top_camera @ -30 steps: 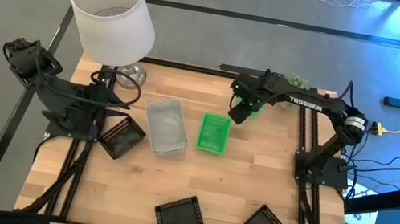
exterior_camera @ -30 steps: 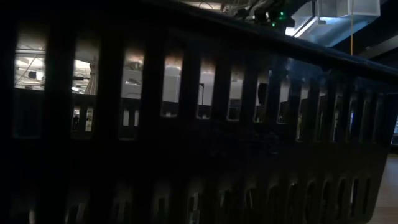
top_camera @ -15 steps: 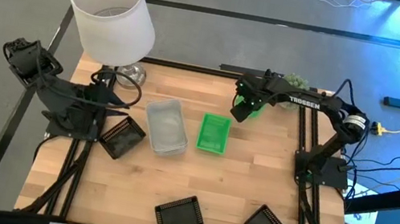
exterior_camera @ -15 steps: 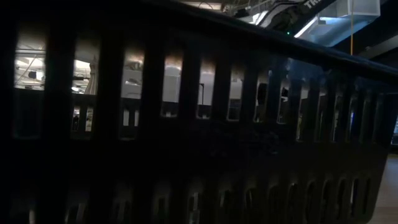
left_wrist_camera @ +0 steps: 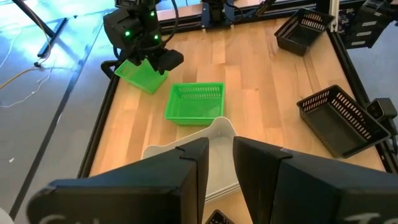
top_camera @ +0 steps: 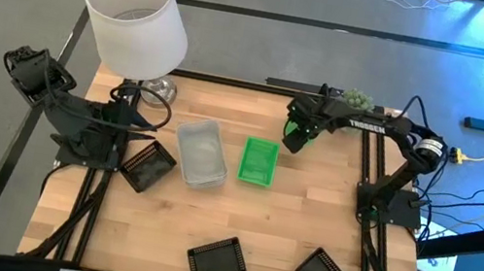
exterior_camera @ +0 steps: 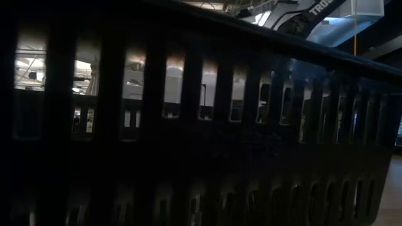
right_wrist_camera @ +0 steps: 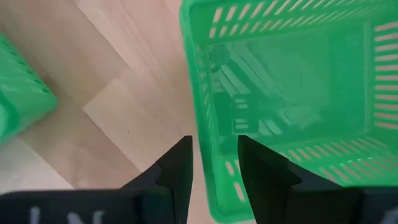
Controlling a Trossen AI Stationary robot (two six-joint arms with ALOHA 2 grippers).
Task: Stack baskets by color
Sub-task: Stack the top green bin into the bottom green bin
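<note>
Robotics lab.
Wooden table (top_camera: pixel 296 223) on black frame, grey concrete floor (top_camera: pixel 2 36), loose cables (top_camera: pixel 481 210) at right.

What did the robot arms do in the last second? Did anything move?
The right gripper, part open and empty, came down over a green basket on the table. Nothing was picked up or let go. The left gripper stayed over the grey-white baskets, and the black baskets stayed put.
</note>
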